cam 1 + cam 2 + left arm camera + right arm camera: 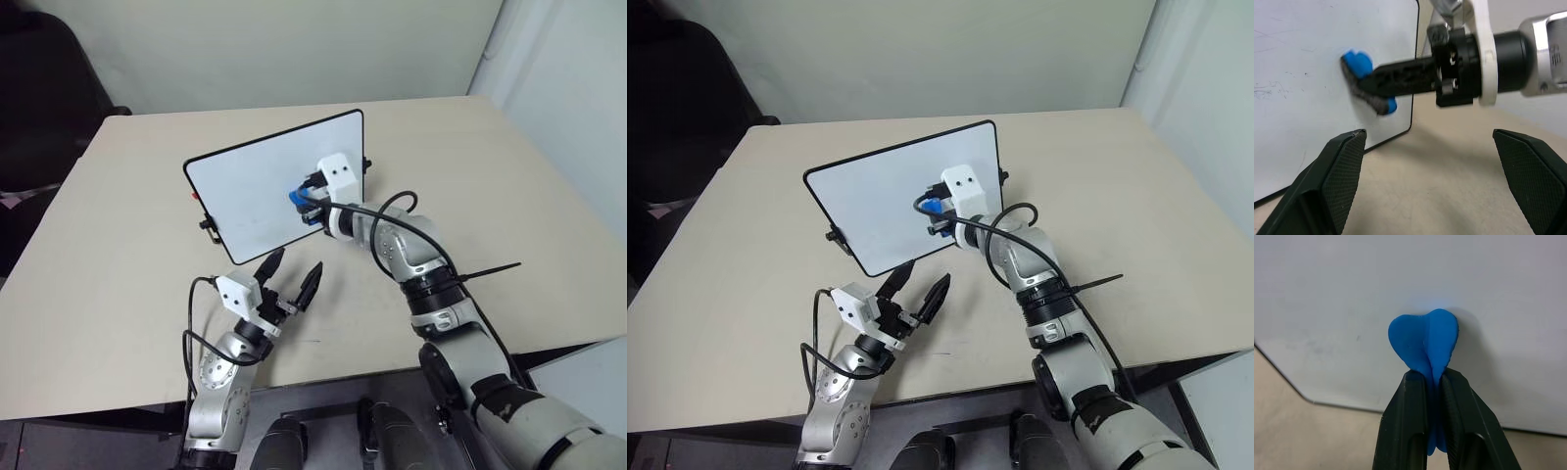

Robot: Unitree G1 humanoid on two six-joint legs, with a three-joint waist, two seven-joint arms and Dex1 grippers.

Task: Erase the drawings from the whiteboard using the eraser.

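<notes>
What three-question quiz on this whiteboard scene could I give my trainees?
1. True or false: the right hand presses the eraser against the whiteboard.
2. The left hand is: A) open, B) shut on a marker.
3. What surface does the whiteboard stand on?

Key: 1 true. 2 A. 3 the beige table.

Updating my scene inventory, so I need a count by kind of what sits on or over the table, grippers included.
Whiteboard: 1
Eraser: 1
Grippers: 2, the left gripper open near the board's lower edge, the right gripper shut on the eraser against the board
Total: 4
</notes>
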